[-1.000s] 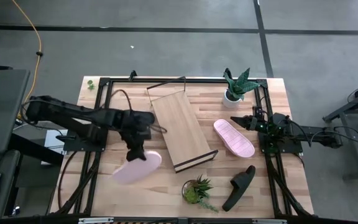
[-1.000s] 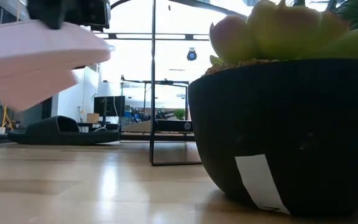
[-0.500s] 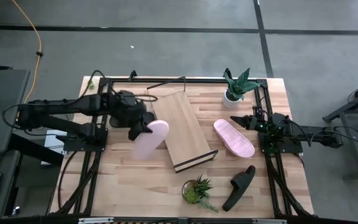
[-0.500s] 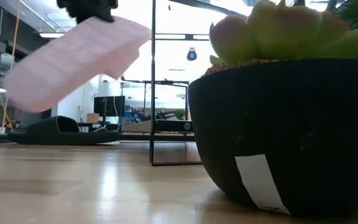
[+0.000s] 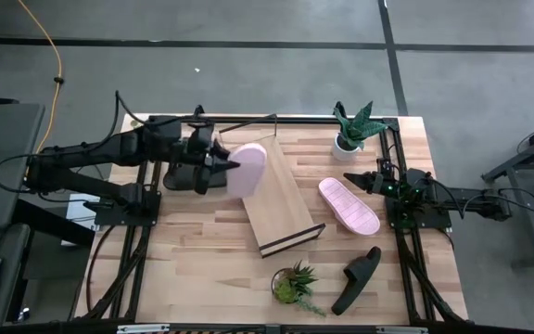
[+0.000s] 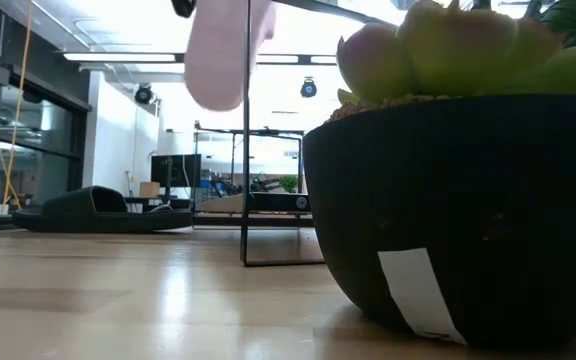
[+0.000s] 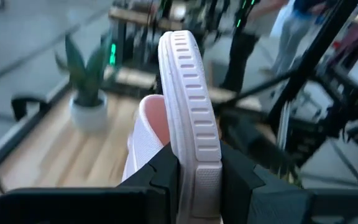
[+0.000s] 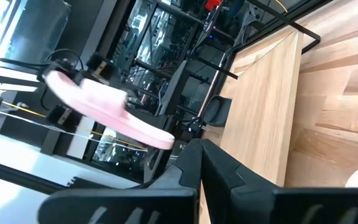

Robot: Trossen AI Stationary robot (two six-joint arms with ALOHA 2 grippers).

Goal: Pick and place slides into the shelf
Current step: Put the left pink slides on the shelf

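Left gripper [image 5: 219,167] clamps a pink slide [image 5: 246,169], holding it in the air over the shelf's [image 5: 276,199] upper end. Right gripper [image 5: 355,179] waits at the table's right side, fingers closed, empty.

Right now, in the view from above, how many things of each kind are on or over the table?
Pink slides: 2
Black slides: 2
Potted plants: 2
Shelf: 1
Total: 7
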